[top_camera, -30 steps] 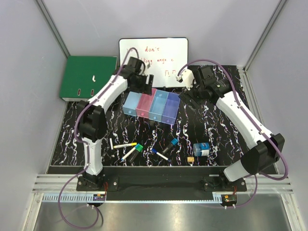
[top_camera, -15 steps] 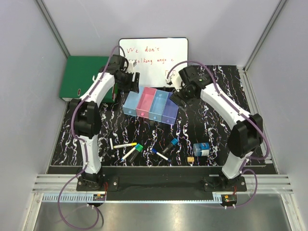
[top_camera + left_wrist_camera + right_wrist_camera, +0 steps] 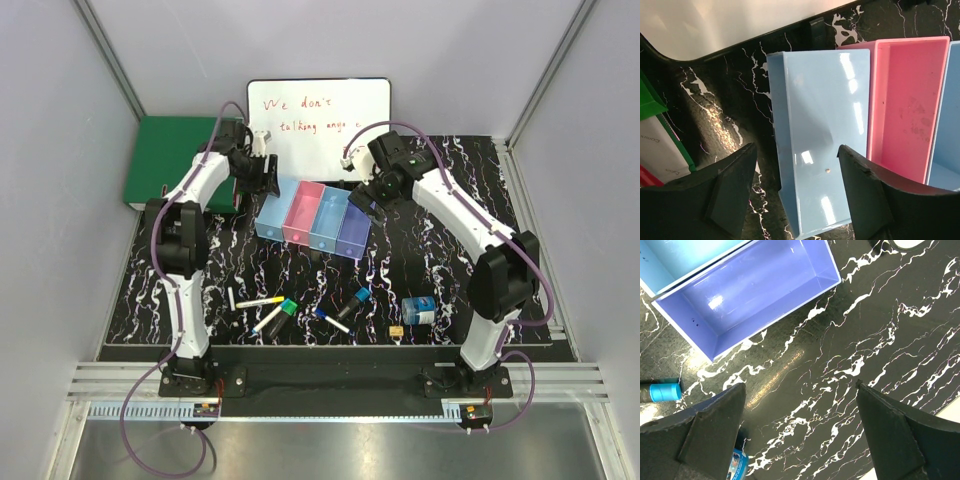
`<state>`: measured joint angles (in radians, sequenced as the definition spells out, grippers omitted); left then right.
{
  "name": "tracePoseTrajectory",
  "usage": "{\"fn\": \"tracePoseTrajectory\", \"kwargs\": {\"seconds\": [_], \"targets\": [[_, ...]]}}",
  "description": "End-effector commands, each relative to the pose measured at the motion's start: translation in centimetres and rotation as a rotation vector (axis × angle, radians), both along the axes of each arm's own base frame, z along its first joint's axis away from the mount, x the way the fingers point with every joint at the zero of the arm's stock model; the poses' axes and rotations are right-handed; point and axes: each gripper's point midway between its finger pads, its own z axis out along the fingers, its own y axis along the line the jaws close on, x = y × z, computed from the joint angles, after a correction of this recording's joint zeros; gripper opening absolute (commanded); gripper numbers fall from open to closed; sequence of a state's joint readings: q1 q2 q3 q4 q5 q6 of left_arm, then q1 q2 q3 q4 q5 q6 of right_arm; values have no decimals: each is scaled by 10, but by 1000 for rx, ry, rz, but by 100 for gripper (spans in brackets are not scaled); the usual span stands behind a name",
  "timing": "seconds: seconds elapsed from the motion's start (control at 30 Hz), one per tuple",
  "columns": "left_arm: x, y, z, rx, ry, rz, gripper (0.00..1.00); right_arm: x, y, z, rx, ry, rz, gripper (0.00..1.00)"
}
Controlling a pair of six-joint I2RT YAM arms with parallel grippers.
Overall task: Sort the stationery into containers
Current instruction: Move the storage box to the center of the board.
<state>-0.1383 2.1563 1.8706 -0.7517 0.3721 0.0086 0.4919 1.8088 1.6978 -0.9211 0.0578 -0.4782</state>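
Left arm [image 3: 195, 190] and right arm [image 3: 455, 208] shifted leftward, left jaws open, empty, above the light-blue end bin [image 3: 815, 130], right jaws wide, empty, beside the purple bin [image 3: 755, 285], pens [image 3: 262, 301] loose on the surface [image 3: 420, 270], in front of the bins.

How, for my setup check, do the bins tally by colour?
Light blue bins: 2
Pink bin: 1
Purple bin: 1
Total: 4
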Motion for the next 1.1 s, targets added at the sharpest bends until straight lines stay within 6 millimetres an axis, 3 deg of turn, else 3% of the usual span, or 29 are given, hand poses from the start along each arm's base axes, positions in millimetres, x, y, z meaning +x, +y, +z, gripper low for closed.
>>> {"fn": "tracePoseTrajectory", "kwargs": {"seconds": [0.0,0.23,0.33,0.37,0.5,0.8,1.07], "targets": [[1,-11,2,-52,-24,-46,70,0,12,-2,27,-1,27,100],[-5,-22,-8,-121,19,-77,62,6,16,1,29,-12,32,100],[-6,-24,-13,-134,33,-80,49,6,18,2,36,-13,31,100],[-6,-24,-13,-138,35,-83,39,6,18,2,36,-13,31,100],[-6,-22,-15,-139,38,-77,23,5,17,0,39,-8,28,100],[-1,-17,-13,-115,25,-55,17,3,18,0,41,-6,29,100],[-5,-21,-13,-19,1,-77,0,0,17,1,43,-5,26,100]]}}
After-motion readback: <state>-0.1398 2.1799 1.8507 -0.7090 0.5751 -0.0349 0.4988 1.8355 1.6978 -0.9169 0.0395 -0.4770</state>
